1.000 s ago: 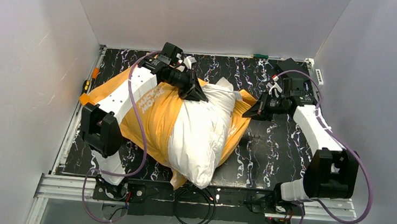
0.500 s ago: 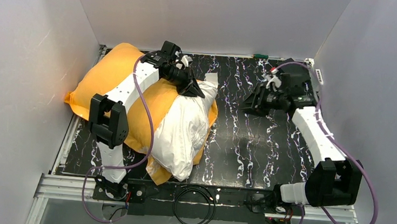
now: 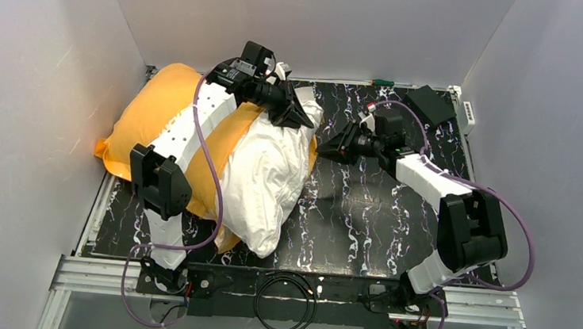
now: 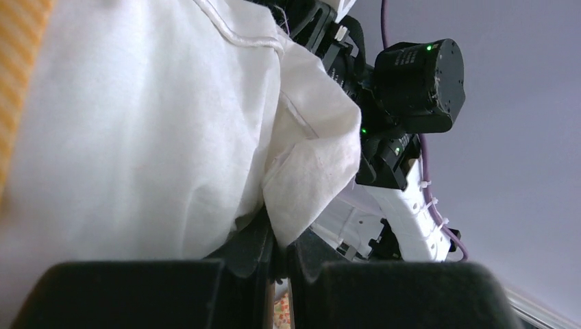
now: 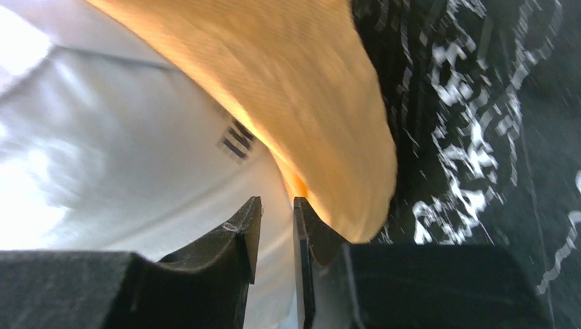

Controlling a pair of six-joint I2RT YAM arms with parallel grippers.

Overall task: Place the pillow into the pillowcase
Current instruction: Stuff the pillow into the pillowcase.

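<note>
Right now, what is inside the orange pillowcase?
The off-white pillow is partly inside the pillowcase; its right part bulges out of the opening. How far it reaches in is covered by the orange fabric.

You can read nothing here: the striped tag [image 5: 236,141] on the pillow [image 5: 103,157], just beyond the right gripper [image 5: 274,223], is blurred.

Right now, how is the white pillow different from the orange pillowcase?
The pillow is off-white; the pillowcase is bright orange. The pillow's bare part lies toward the middle; the pillowcase covers its left side. The left end effector pinches a pillow corner, not the pillowcase. Both are soft, puffy fabric.
</note>
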